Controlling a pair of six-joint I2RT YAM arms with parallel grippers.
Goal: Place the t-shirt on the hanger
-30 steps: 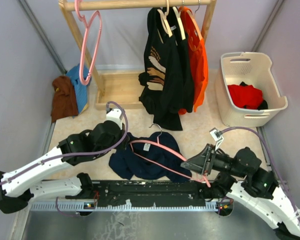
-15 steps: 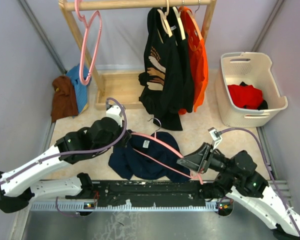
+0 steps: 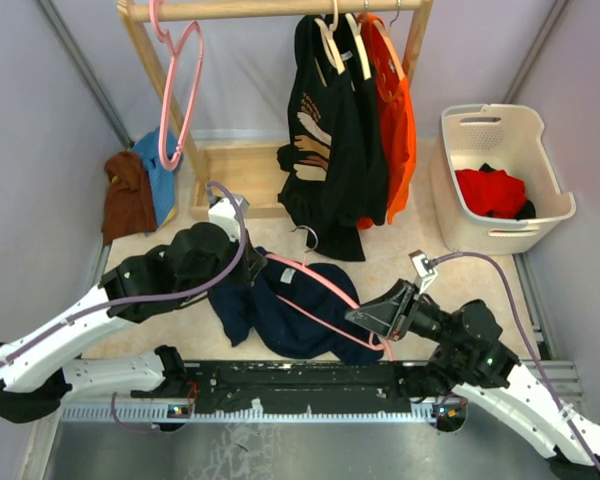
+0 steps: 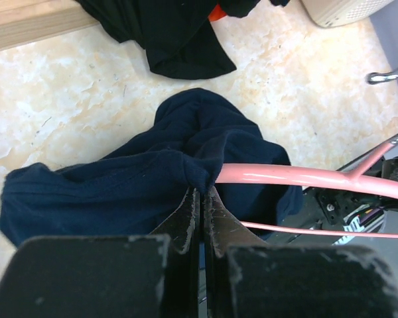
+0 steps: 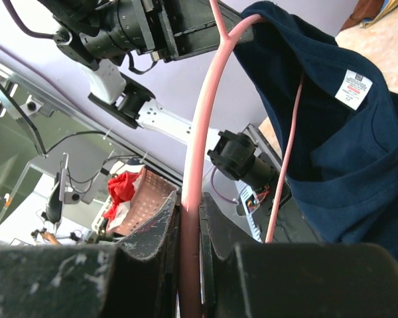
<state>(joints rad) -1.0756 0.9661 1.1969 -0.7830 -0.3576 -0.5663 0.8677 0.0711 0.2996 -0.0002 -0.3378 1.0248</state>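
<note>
Running from ten o'clock to four across the tabletop (image 3: 392, 266), the pink hanger (image 3: 320, 287) spans both arms — left jaws pinch the navy t-shirt (image 3: 280, 315) bunched over its ten o'clock end, right jaws clamp its four o'clock corner.

1. The top external view looks down from high above and behind the arm bases. The t-shirt (image 3: 255, 310) sits near mid-frame, and the clothes rack (image 3: 280, 10) stands beyond it at the top edge.
2. The left wrist view hangs very close above the t-shirt and faces down along its own fingers (image 4: 182, 222) to the floor past it.
3. The right wrist view sits just beside the t-shirt, its frame tilted, and looks along the hanger (image 5: 200, 119) toward it.
4. All three views share the t-shirt and the hanger's pink bar.
</note>
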